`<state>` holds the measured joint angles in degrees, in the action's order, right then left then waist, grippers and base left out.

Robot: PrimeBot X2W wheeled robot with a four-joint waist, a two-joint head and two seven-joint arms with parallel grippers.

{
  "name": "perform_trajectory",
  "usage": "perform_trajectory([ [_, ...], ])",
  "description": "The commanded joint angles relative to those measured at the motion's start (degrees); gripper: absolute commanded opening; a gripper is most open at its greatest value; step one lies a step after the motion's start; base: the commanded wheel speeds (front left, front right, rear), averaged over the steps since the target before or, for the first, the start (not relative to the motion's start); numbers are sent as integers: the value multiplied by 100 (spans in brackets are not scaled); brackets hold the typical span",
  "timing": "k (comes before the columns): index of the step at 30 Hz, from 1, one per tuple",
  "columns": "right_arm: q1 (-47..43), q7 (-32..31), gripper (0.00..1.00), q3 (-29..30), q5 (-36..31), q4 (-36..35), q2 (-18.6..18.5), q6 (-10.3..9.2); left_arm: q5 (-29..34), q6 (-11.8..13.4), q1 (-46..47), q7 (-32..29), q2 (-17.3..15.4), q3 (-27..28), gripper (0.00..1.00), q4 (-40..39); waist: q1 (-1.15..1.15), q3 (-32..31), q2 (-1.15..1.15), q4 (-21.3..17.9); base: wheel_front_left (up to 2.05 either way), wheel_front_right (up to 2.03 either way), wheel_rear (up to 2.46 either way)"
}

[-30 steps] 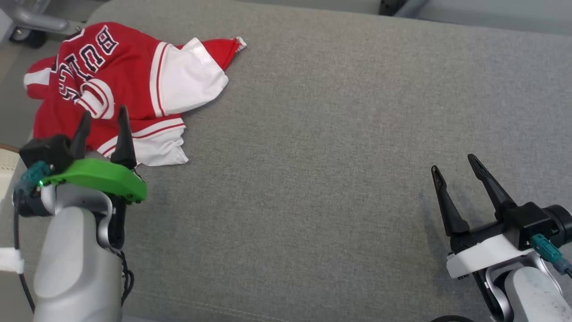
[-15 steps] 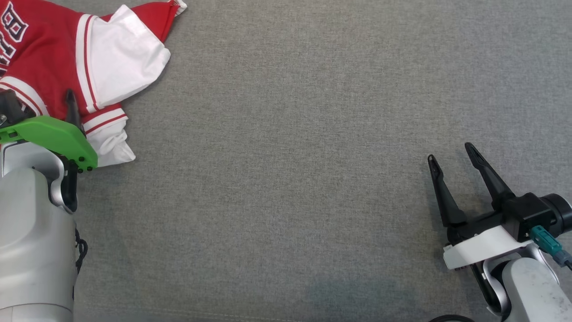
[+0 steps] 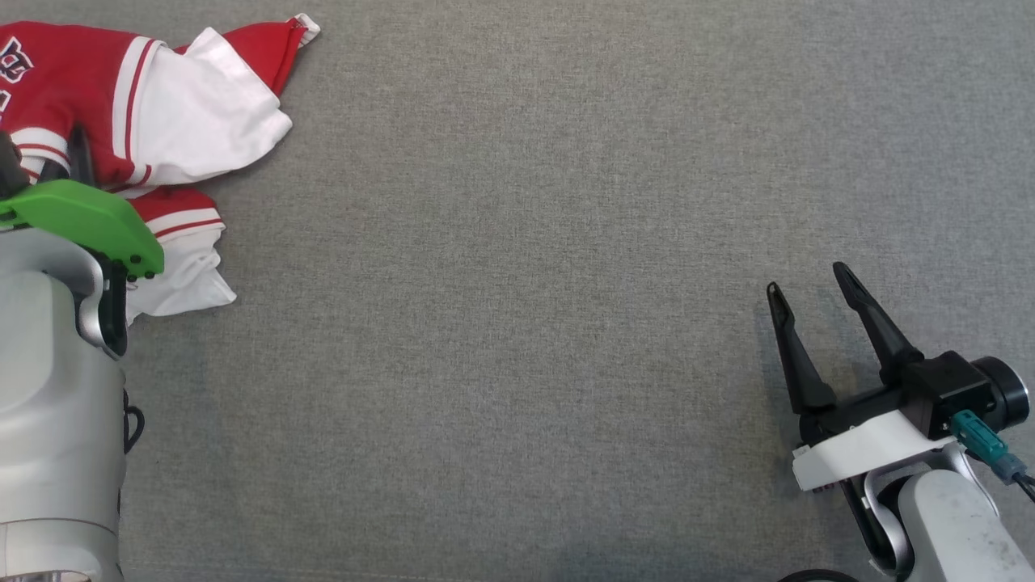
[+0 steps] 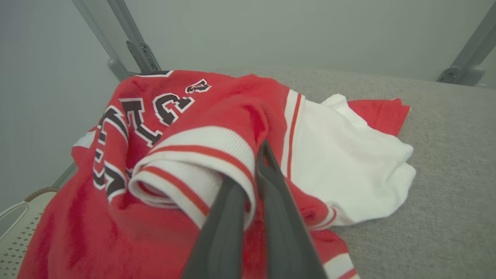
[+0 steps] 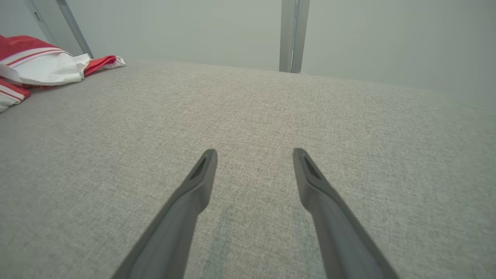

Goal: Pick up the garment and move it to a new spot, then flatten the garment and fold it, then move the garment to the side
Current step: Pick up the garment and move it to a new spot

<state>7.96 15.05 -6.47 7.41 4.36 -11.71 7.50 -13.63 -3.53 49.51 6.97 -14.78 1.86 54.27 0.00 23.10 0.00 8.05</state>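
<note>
Nearest, over the near right part of the grey woven upholstered surface (image 3: 517, 323), the right gripper (image 3: 807, 279) sits on its white wrist plate (image 3: 857, 453). Its two long dark fingers are spread wide with nothing between them. The right wrist view shows plain grey fabric under that gap.

At the near left of the head view, a pale forearm (image 3: 48, 404) and a green wrist plate (image 3: 81, 222) cover most of that arm's fingers, so their state cannot be told from there. The left wrist view shows it. The left gripper (image 4: 252, 170) has its fingers pressed together, pinching a ribbed white hem with red stripes that folds over one finger.

That hem belongs to the red and white cloth jersey with black lettering (image 4: 155, 217). The jersey lies crumpled at the far left corner of the surface, its white panel turned toward the middle. The black letters are largely cut off by the frame edge in the head view. From the right wrist the jersey is a low heap, well apart from the right gripper.

Beyond the far edge stands a plain pale wall with grey metal posts (image 5: 293, 35). A pale perforated object (image 4: 19, 228) sits past the left edge.
</note>
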Motion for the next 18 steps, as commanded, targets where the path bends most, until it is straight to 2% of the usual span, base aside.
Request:
perform_trajectory([
  [1, -87, 21, 100, 12, 34, 28, 19, -2, 47, -52, 121, 18, -24, -43, 0, -108, 0, -127, 0, 33, 0, 0, 0],
  [5, -196, 21, 100, -1, 93, 46, 149, -2, 72, -200, 340, -199, -198, -222, 0, -820, 0, -382, 0, 43, 0, 0, 0],
  [9, -252, 21, 100, -22, 125, 73, 318, -2, -134, -317, 383, -667, -207, -366, 0, -1774, 0, -608, 0, -33, 0, 0, 0],
  [15, -320, 21, 100, 29, 139, 118, 499, -2, -753, -393, 114, -1740, -88, -705, 0, -3862, 0, -857, 0, -251, 0, 0, 0],
  [18, -350, 21, 100, 82, 152, 122, 573, -2, -1235, -394, -72, -2325, 103, -865, 0, -4998, 0, -952, 0, -409, 0, 0, 0],
])
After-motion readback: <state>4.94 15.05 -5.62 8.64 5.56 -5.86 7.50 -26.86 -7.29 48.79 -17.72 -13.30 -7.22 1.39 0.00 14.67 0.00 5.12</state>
